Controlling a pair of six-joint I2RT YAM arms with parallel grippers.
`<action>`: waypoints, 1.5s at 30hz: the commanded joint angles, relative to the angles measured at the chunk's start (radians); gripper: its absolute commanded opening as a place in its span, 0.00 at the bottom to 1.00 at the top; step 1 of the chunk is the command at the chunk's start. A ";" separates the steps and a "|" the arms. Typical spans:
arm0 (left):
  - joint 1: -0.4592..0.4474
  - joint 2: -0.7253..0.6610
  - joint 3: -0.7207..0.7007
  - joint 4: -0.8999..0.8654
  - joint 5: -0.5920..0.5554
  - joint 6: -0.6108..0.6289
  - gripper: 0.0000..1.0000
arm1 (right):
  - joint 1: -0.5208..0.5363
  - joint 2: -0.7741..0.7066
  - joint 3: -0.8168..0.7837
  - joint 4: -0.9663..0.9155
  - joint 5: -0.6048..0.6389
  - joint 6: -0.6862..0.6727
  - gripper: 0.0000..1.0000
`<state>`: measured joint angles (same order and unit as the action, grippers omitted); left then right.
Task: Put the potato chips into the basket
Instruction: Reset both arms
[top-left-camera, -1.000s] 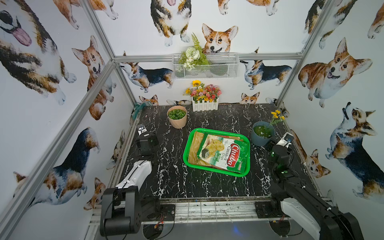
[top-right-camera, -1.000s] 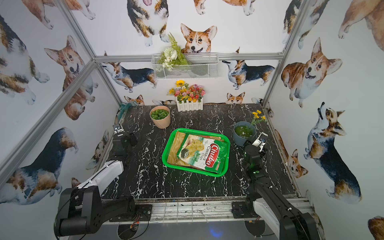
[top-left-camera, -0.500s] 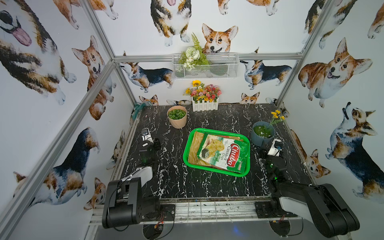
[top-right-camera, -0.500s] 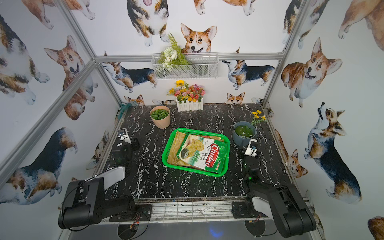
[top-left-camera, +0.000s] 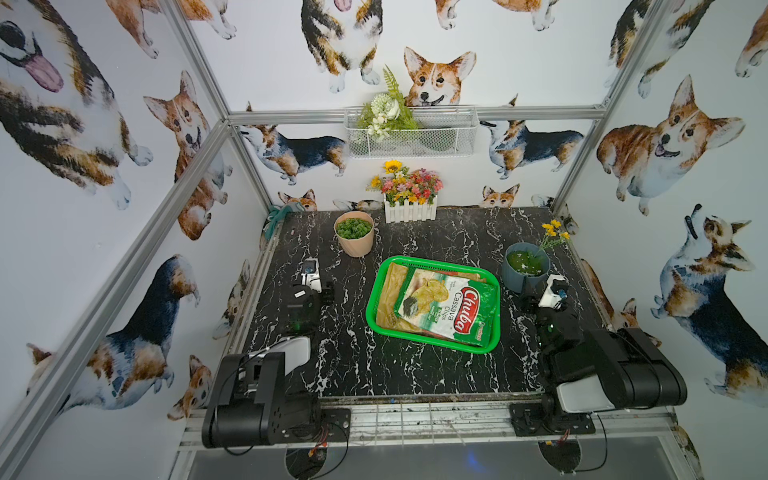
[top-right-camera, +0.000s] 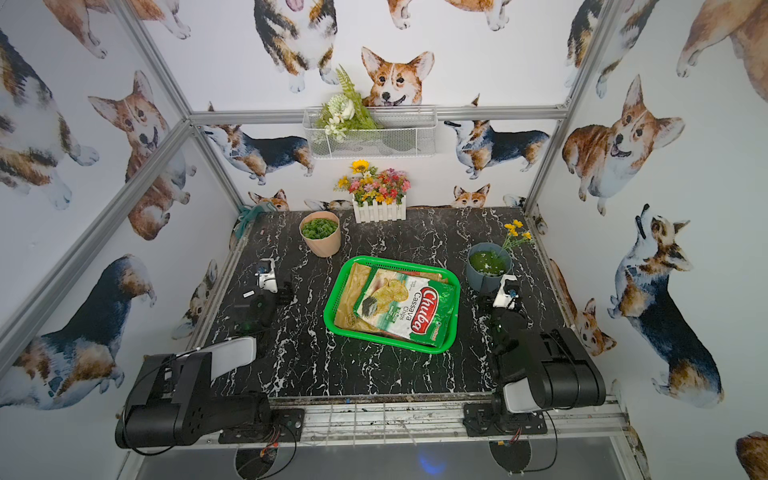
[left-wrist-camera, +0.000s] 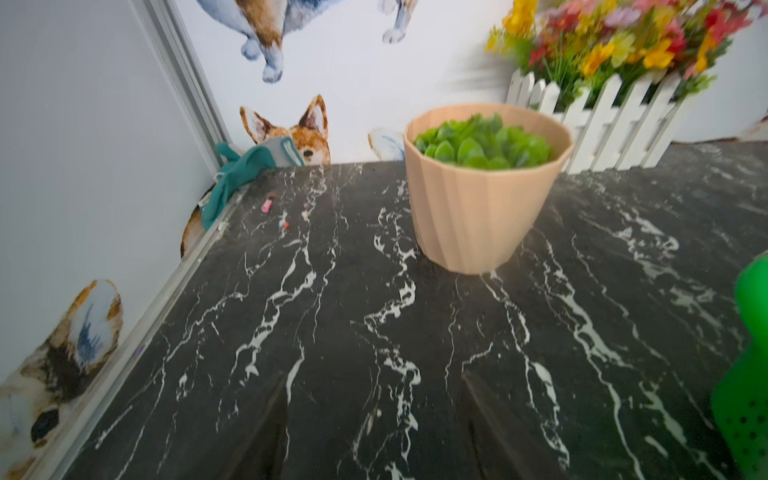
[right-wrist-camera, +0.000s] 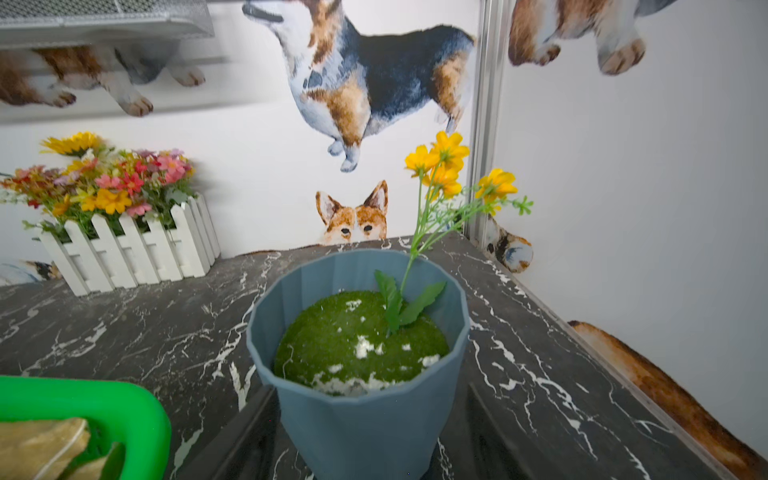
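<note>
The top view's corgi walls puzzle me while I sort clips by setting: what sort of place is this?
Probably a staged robot test cell, not a home: an aluminium frame holds corgi-print panels, and the left arm and right arm are mounted at the front edge of a marble-look table.

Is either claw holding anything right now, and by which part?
Nothing is held. The left claw is open over the tabletop. The right claw is open, facing the blue pot without gripping it.
</note>
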<state>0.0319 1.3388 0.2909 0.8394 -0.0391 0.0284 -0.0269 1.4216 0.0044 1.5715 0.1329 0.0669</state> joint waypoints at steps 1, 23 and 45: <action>-0.014 0.009 -0.010 0.062 -0.024 0.023 0.67 | 0.000 0.011 -0.086 0.094 -0.021 0.003 0.71; -0.014 0.225 -0.094 0.490 -0.025 -0.066 0.69 | 0.001 -0.006 0.020 -0.126 0.039 0.039 1.00; -0.089 0.227 -0.035 0.386 -0.191 -0.034 1.00 | 0.017 0.013 0.106 -0.260 0.083 0.039 1.00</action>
<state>-0.0532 1.5642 0.2485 1.2213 -0.1951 -0.0208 -0.0128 1.4330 0.1047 1.3163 0.2092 0.1051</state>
